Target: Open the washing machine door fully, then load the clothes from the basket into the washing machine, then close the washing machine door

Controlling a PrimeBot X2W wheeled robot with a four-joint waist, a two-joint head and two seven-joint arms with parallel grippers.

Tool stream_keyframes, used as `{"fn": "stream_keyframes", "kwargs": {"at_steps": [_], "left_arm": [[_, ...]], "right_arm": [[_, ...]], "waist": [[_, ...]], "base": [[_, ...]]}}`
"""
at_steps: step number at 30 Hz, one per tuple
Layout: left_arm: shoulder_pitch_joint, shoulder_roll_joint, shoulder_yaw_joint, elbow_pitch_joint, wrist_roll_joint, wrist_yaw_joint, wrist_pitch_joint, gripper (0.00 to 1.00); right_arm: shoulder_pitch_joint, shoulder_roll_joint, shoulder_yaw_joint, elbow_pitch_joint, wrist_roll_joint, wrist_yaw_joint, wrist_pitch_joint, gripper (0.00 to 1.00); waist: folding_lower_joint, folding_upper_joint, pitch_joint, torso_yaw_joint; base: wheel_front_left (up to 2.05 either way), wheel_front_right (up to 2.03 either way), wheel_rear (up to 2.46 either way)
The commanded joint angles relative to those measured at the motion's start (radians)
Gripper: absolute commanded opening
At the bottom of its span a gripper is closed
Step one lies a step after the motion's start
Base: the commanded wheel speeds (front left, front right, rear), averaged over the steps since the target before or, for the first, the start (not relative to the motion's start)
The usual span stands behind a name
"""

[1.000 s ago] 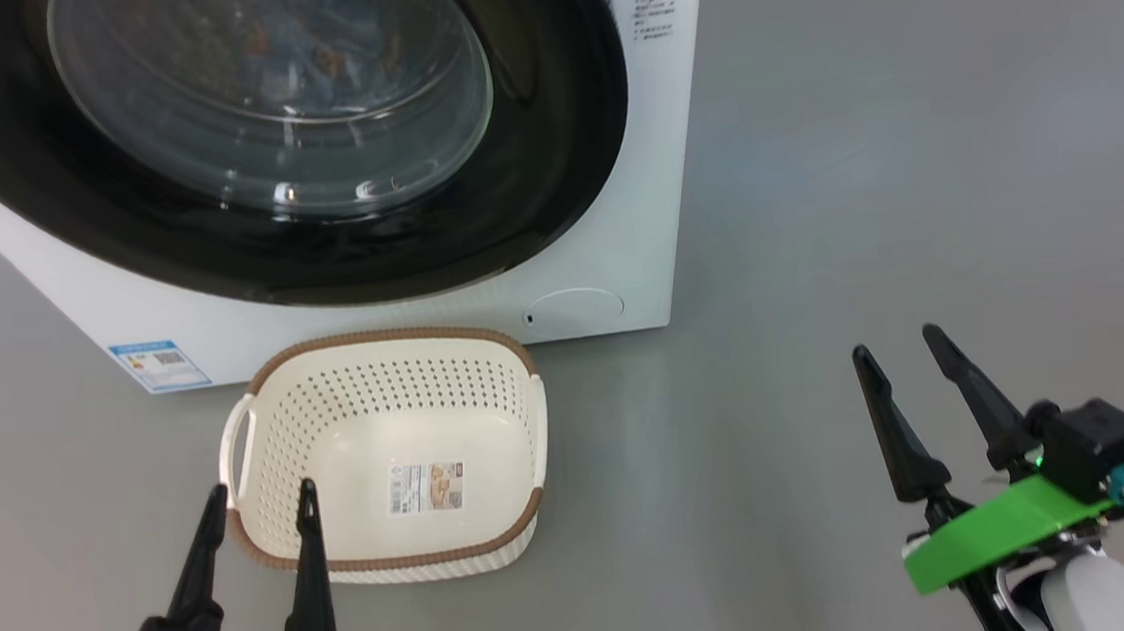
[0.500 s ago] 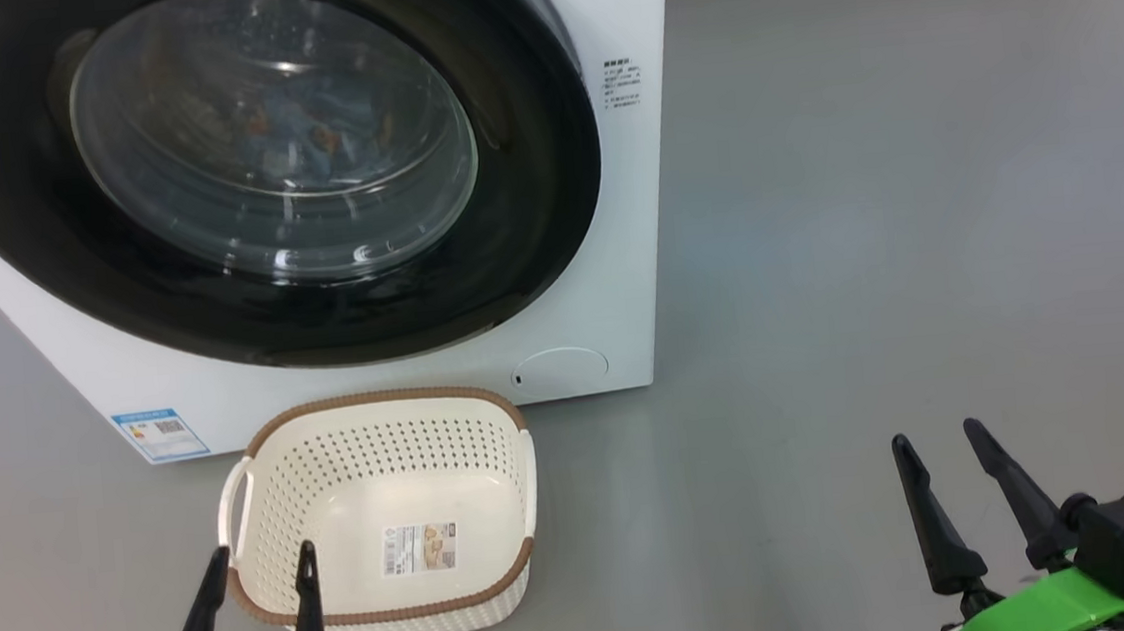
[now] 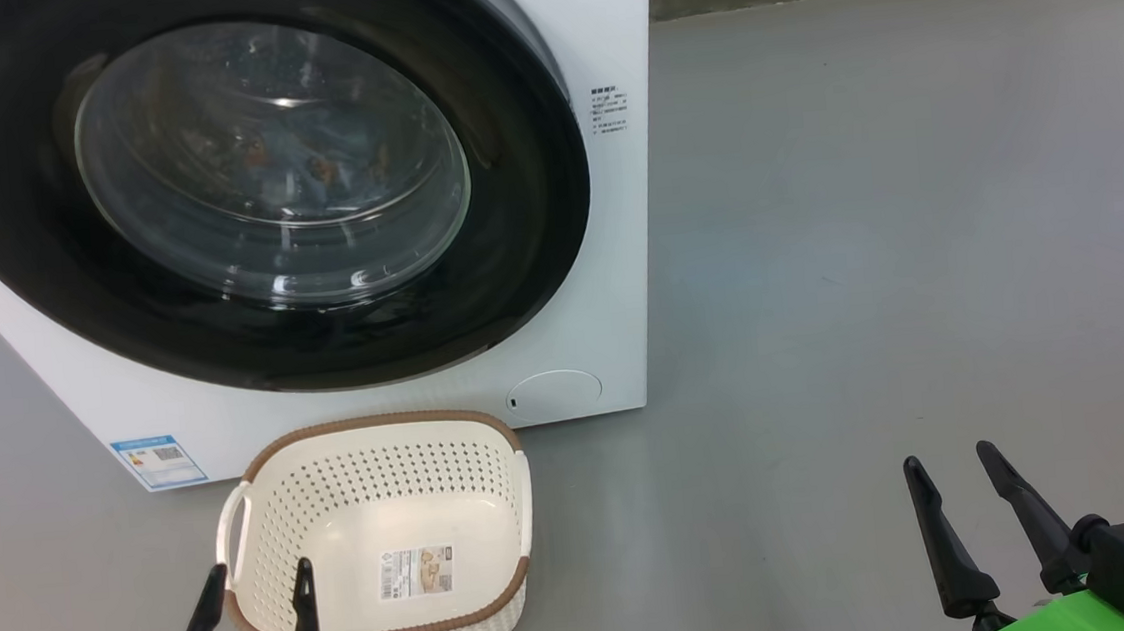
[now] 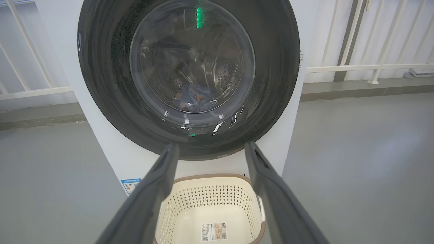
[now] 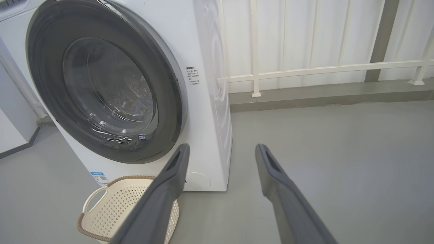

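As the head view is being read, the washing machine door point(image 3: 251, 189) is sitting flush in the front of the washing machine point(image 3: 601, 52), with nothing gripping it. The clothes point(image 3: 309, 165) are showing through it, inside the washing machine. The basket point(image 3: 383, 467) is standing on the floor point(image 3: 866, 231) just in front of the washing machine, carrying nothing but its label point(image 3: 414, 573). The left gripper point(image 3: 259, 570) is hovering at the basket's rim on the side away from the washing machine, fingers spread apart and empty. The right gripper point(image 3: 946, 456) is being held well off to the washing machine's right, fingers likewise apart and empty.

Left wrist view: the door is being seen closed, blue fabric is lying low inside the washing machine, and the basket is sitting bare below the door.

Right wrist view: the door ring is lying against the washing machine's front, with no gap being made out.

Judgement: loading is looking done and the closing step is being wrapped up. The next move is likely calling only for a latch check and the arms being drawn clear, with no grasp being needed.
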Motion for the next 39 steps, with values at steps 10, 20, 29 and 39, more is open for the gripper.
{"fn": "stream_keyframes", "kwargs": {"at_steps": [10, 20, 29, 39], "left_arm": [[-0.018, 0.029, 0.03, -0.038, -0.013, 0.016, 0.004, 1.0], [-0.017, 0.035, 0.025, -0.039, -0.018, 0.022, 0.004, 1.0], [-0.021, 0.04, 0.021, -0.038, -0.024, 0.026, 0.007, 1.0], [0.005, 0.007, -0.01, 0.023, -0.071, 0.011, 0.022, 0.0]], "right_arm": [[-0.007, -0.001, 0.027, -0.029, -0.002, 0.001, -0.005, 1.0], [-0.009, 0.0, 0.029, -0.021, 0.014, 0.001, -0.012, 1.0], [-0.014, 0.0, 0.034, -0.009, 0.022, 0.001, -0.019, 1.0], [-0.002, 0.009, 0.004, 0.058, 0.069, 0.0, -0.005, 0.0]], "waist": [[0.0001, 0.0, -0.003, 0.0], [0.0001, 0.0, -0.01, -0.001], [0.0001, 0.0, -0.011, -0.002], [0.001, 0.0, -0.011, -0.003]], "base": [[0.0, 0.0, 0.0], [0.0, 0.0, 0.0], [0.0, 0.0, 0.0], [0.0, 0.0, 0.0]]}}
